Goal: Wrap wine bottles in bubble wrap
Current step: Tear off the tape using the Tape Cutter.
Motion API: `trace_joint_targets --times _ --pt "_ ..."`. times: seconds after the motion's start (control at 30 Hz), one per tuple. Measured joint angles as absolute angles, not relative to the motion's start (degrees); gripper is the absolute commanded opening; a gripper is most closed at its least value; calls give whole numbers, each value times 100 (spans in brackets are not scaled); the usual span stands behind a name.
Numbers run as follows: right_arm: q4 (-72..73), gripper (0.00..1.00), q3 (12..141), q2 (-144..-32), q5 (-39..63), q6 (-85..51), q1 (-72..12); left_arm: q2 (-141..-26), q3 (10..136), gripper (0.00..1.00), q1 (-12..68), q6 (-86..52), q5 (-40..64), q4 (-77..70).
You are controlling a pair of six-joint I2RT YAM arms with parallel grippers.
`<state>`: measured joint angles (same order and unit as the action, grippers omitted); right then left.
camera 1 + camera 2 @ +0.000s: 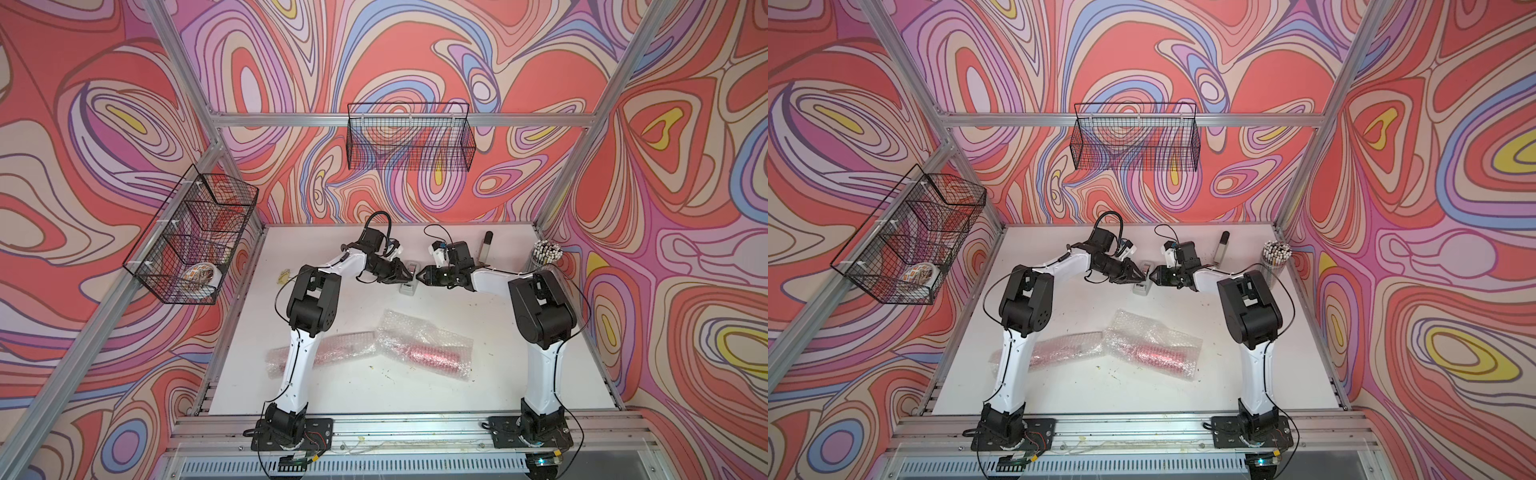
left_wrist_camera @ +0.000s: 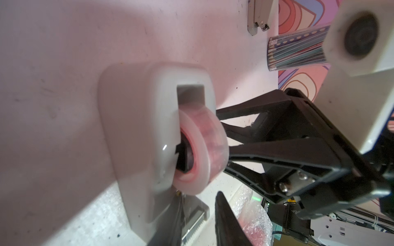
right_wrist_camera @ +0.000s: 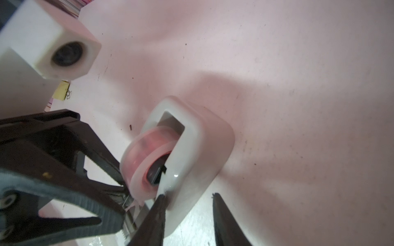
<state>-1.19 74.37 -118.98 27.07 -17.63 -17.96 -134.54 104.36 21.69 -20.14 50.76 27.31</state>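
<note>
Covering the floor of the patterned booth, the white desk carries everything, and both arms lean over its far half. On its near half the two wine bottles lie on their sides, each rolled in its own bubble wrap. One bottle has its wrap partly hidden under the left forearm. The other bottle, in a looser sheet, lies about midway between the arms. Both long axes run roughly across the desk, and the two bundles meet in a shallow angle. From either hand they lie back toward the robot's bases, well apart from the fingertips, with bare desk between, so the likely move of carrying tape back meets only the left arm's own forearm. The grey tape dispenser sits between the left hand and the right hand, which face each other across it. The right hand's jaws stand parted astride the dispenser's cutter end, one finger against the body and the other seemingly a little clear. The left hand's tips are drawn near the tape's free end below the tape roll, and whether they pinch it I cannot tell. A cup of pencils and a slim silver-and-black bar stand well to the right, out of the way.
</note>
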Motion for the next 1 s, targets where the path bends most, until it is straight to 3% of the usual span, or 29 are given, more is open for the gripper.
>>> trace_joint_targets --times 0.33,0.77,1.0 --pt "-119 37 7437 -11898 2720 -1765 -1796 -13673 10921 28 2196 -1712 5100 3356" --pt "-82 37 7426 -11900 2729 -1769 -1793 -13791 11048 0 2294 -1822 5118 3494" --pt "58 37 7349 -11900 2773 -1879 -1791 -13788 11039 0 2294 -1872 5118 3489"
